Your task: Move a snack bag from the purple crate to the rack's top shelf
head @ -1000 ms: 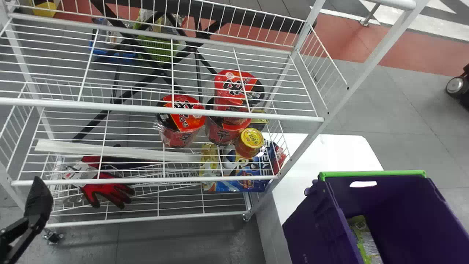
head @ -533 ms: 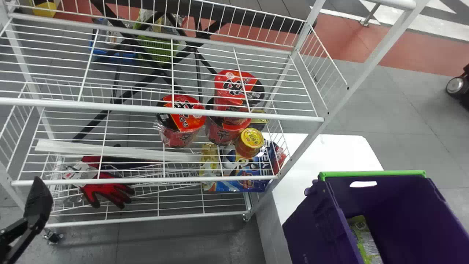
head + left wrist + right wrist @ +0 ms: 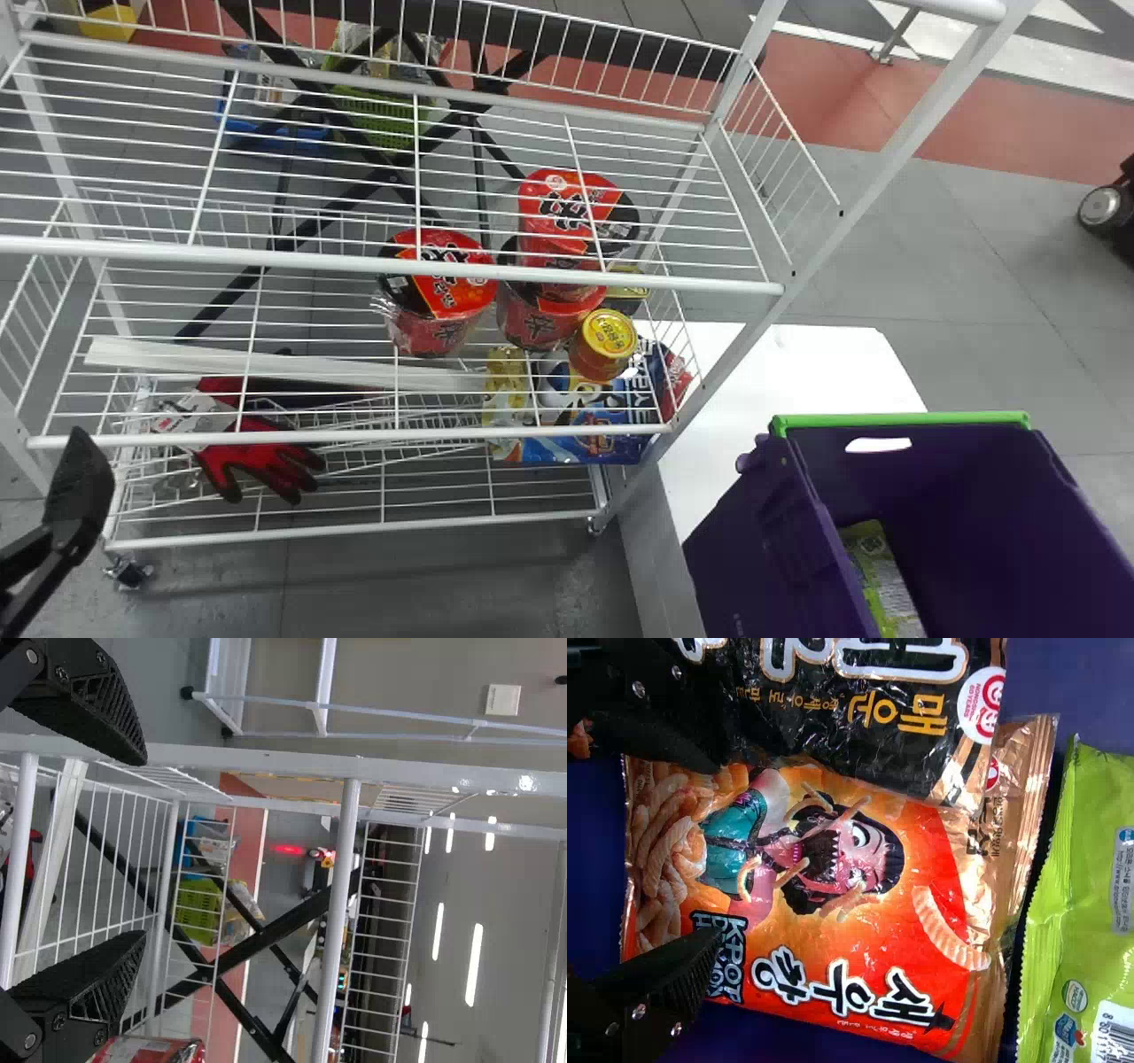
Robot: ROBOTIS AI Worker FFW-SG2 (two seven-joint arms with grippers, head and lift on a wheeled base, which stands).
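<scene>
Right gripper (image 3: 713,850): fingers spread wide, over the orange snack bag — touching or apart, cannot tell
Orange snack bag (image 3: 859,948): in the purple crate (image 3: 753,549), partly under a black bag (image 3: 859,735)
Green bag (image 3: 1067,904): just beside the orange one
Left gripper (image 3: 75,501): fingers wide apart, near the rack's left end
White rack (image 3: 266,259): left of the crate — red cups (image 3: 456,288) on a shelf

The snack bag (image 3: 833,943) looks glossy, the crate (image 3: 749,540) matt plastic, the rack (image 3: 354,264) smooth metal.
</scene>
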